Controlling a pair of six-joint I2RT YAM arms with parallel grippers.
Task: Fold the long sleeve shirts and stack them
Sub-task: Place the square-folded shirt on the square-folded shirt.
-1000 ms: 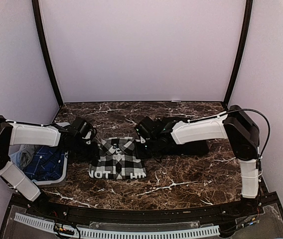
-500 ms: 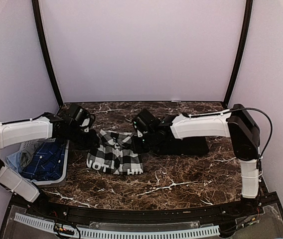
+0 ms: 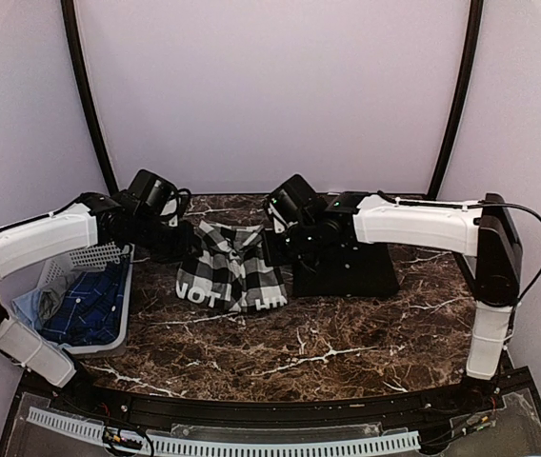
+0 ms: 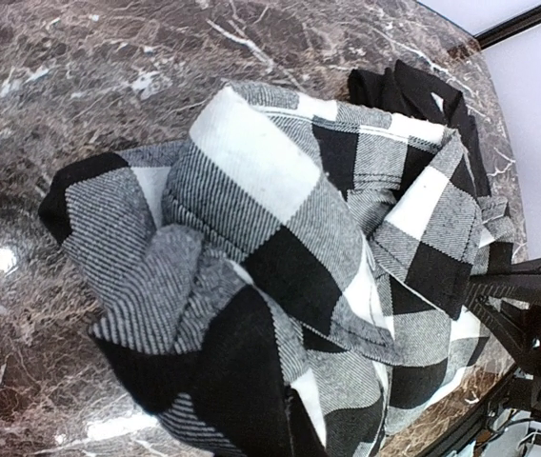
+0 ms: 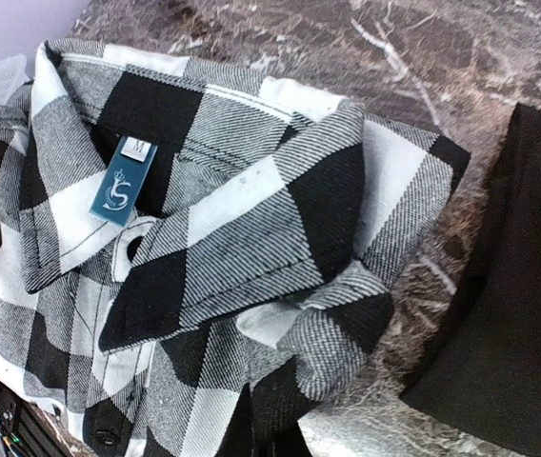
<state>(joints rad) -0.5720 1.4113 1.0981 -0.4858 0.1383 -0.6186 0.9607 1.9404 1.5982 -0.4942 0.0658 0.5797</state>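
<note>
The black-and-white checked long sleeve shirt (image 3: 229, 274) hangs bunched between my two grippers, its band of white letters along the lower edge just above the marble table (image 3: 347, 333). My left gripper (image 3: 183, 249) is shut on its left edge and my right gripper (image 3: 272, 249) on its right edge. In the left wrist view the shirt (image 4: 280, 228) fills most of the frame and the fingers of my right gripper show at the right edge. The right wrist view shows the shirt's collar (image 5: 204, 219) with a teal label (image 5: 123, 181); its fingertips show at the bottom edge, gripping the cloth.
A flat folded black garment (image 3: 347, 271) lies on the table under my right arm, just right of the shirt. The white perforated basket (image 3: 99, 257) stands at the left edge with a blue checked shirt (image 3: 85, 309) in it.
Both grippers have risen and moved toward the back of the table with the checked shirt. It lay flat before and now hangs crumpled between them, nearer the black garment.
</note>
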